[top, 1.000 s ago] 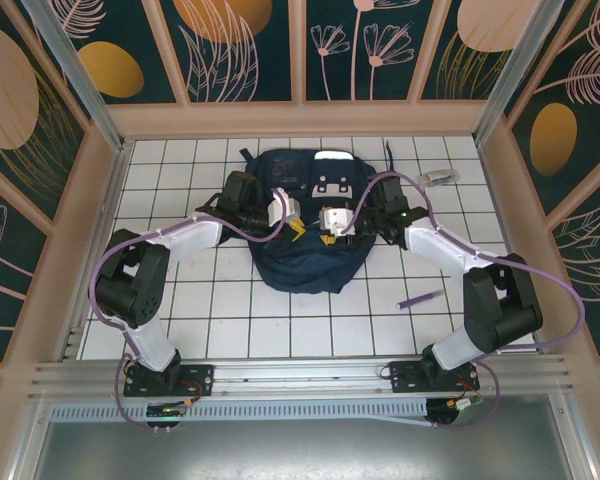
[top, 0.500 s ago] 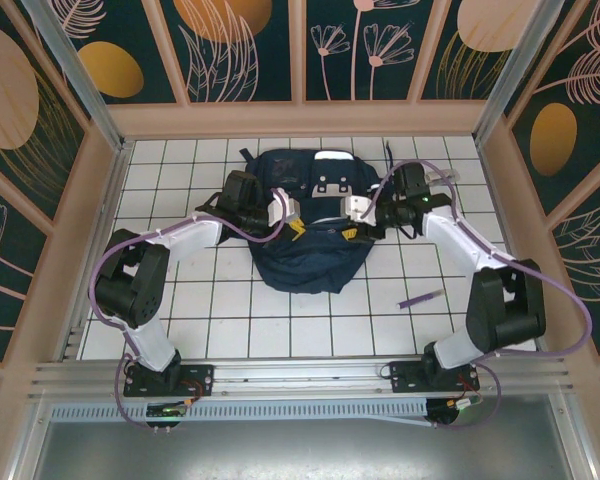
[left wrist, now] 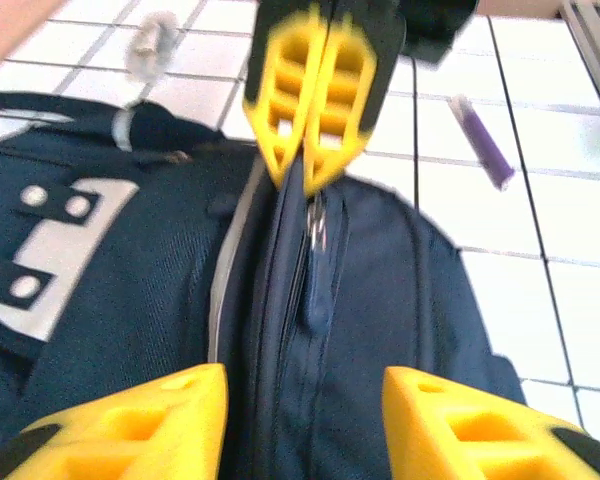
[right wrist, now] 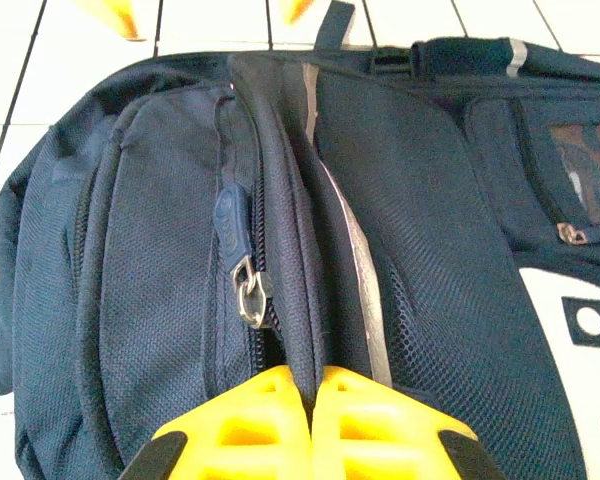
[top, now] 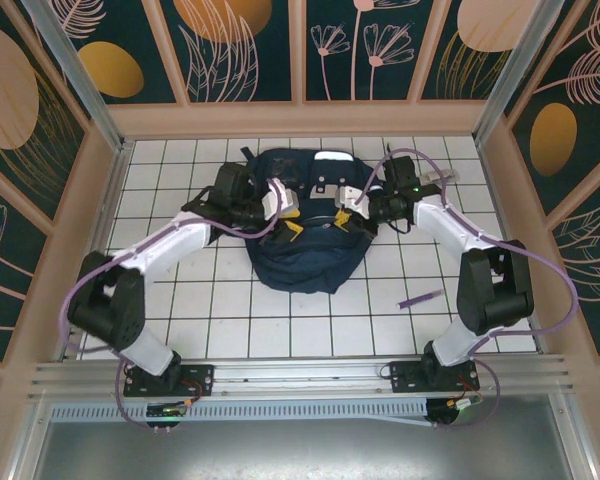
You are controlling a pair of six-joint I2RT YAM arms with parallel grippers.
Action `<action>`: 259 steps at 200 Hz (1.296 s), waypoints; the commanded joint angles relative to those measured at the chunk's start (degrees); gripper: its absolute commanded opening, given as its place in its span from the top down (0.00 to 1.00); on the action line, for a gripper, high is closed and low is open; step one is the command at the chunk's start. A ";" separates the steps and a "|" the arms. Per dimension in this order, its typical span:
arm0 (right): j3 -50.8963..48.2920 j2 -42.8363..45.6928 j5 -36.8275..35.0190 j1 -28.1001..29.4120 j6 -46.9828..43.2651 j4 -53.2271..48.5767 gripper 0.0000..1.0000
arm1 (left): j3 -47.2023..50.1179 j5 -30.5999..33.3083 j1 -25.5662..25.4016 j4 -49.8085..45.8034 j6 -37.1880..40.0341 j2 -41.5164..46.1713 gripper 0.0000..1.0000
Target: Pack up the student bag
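- the step in hand looks like opening the student bag [top: 302,262], which lies at the far middle of the table [top: 230,300] between the two arms.
- the right gripper [right wrist: 313,388] is pinched closed on a ridge of bag fabric just beside the zipper pull [right wrist: 242,285].
- the left gripper [left wrist: 305,385] hovers over the same seam, jaws spread apart and holding nothing.
- the next move likely calls for the left gripper to drop and close on the pull, with the right bracing the fabric.
- both arms reach far and inward, wrists facing each other over the bag.
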State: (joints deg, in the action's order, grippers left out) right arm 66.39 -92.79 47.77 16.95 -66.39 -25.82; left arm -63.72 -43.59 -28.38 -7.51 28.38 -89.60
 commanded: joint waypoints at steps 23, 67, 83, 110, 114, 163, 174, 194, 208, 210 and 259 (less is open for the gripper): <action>-2.31 1.46 3.09 3.28 8.72 10.72 1.00 | 3.93 7.74 -3.24 3.56 -29.31 5.28 0.58; -0.22 0.12 5.49 3.29 9.51 9.58 1.00 | -1.46 10.93 -3.15 -3.83 -43.44 -1.82 0.72; 0.94 -0.50 5.95 3.29 9.79 8.55 1.00 | -1.18 8.17 -3.17 -3.31 -47.15 -3.35 0.73; 1.64 -0.77 6.37 3.36 9.28 7.50 1.00 | -1.42 10.01 -3.13 -2.86 -50.85 -4.42 0.73; 1.64 -0.79 6.45 3.41 9.22 7.41 1.00 | -1.55 10.88 -3.17 -2.88 -51.20 -4.52 0.71; 0.96 -0.10 5.11 3.35 8.73 6.97 1.00 | -3.40 18.82 -3.16 -7.99 -53.38 -5.08 0.61; 0.76 0.15 4.88 3.27 8.73 7.10 1.00 | -2.63 20.19 -3.16 -8.78 -53.93 -4.16 0.60; 0.76 0.30 4.88 3.27 8.80 7.21 1.00 | -2.13 21.88 -3.17 -10.33 -54.90 -3.61 0.57; 0.99 0.21 5.13 3.27 8.74 7.20 1.00 | -1.55 18.57 -3.17 -8.23 -55.57 -4.05 0.55; 1.01 0.17 5.20 3.29 8.67 7.15 1.00 | -1.40 17.63 -3.17 -7.76 -55.72 -4.19 0.55; 1.54 0.17 7.78 4.39 5.11 5.83 1.00 | -4.13 4.56 -3.61 -4.80 -52.86 -8.21 0.54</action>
State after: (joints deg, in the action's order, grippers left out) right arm 65.23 -93.80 49.15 20.05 -58.87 -20.16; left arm -66.15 -32.03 -31.64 -12.95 -25.80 -94.94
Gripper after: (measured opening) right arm 0.052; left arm 0.458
